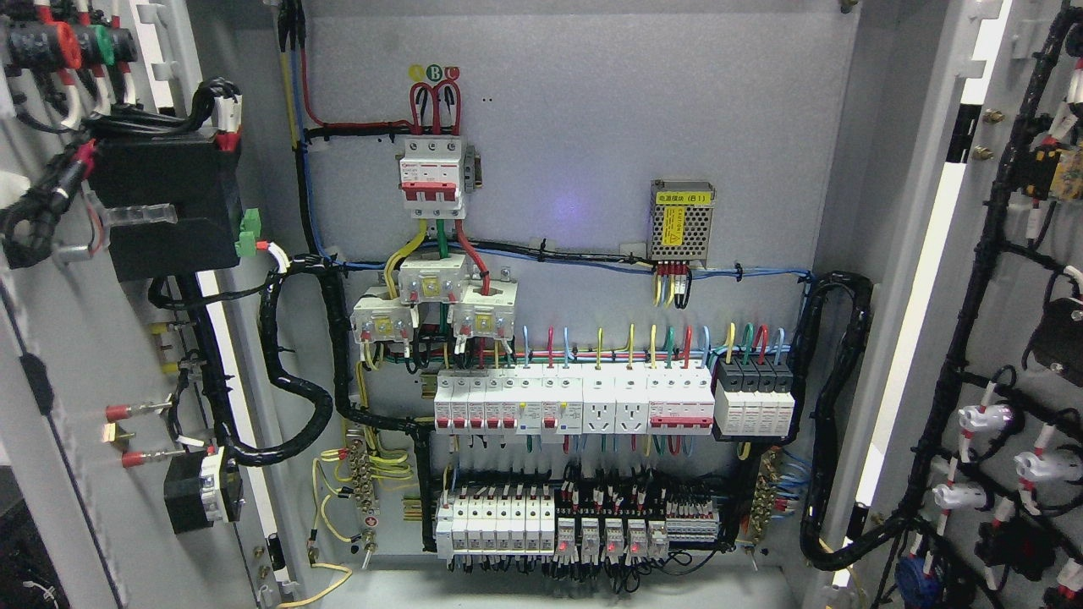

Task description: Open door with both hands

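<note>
both cabinet doors stand swung wide, the left door (59,355) at the picture's left edge and the right door (998,321) at its right, baring the wired back panel (592,152), with neither robot hand in view.
</note>
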Robot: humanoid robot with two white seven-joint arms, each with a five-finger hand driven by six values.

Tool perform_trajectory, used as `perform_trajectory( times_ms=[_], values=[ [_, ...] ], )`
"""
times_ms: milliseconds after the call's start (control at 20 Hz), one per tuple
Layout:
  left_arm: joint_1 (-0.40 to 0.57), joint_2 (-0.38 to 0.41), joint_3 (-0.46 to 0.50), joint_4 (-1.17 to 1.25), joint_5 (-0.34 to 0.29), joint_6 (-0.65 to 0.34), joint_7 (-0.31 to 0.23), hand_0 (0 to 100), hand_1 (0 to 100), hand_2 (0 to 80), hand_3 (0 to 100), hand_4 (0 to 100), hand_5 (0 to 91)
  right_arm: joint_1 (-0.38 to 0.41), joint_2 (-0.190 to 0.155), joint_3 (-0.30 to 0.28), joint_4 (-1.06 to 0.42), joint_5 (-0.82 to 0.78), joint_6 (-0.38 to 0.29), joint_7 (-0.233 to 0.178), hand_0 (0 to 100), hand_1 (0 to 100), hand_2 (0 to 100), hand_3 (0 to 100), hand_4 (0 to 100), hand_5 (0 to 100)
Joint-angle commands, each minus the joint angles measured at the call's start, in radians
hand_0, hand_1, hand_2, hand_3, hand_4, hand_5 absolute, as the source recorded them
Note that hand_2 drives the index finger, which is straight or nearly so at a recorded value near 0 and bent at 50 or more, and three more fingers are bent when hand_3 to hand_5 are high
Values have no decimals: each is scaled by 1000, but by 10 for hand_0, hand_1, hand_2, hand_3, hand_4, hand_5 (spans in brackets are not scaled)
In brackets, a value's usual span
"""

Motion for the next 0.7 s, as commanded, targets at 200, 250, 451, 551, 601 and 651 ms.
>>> perform_trajectory(
  times_ms=[200,250,451,551,601,651],
  values=[
    [-102,6,16,-461,-20,-665,-2,0,0,0,0,0,0,168,-104,-316,-253,-22,-109,-26,0,0,0,0,0,0],
    [-115,1,32,-483,-20,-688,-2,0,0,0,0,0,0,168,-110,-327,-253,-46,-110,-46,0,0,0,0,0,0],
    [-142,-60,112,-583,-16,-710,-2,0,0,0,0,0,0,159,-153,-358,-252,-169,-110,-132,0,0,0,0,0,0],
    [-155,-73,121,-622,-17,-712,-2,0,0,0,0,0,0,151,-168,-381,-252,-177,-110,-133,0,0,0,0,0,0],
    [-158,-67,139,-642,-16,-713,-1,0,0,0,0,0,0,148,-174,-392,-252,-186,-109,-133,0,0,0,0,0,0],
    [-156,-65,167,-656,-16,-713,-1,0,0,0,0,0,0,139,-179,-396,-252,-212,-109,-133,0,0,0,0,0,0]
  ],
)
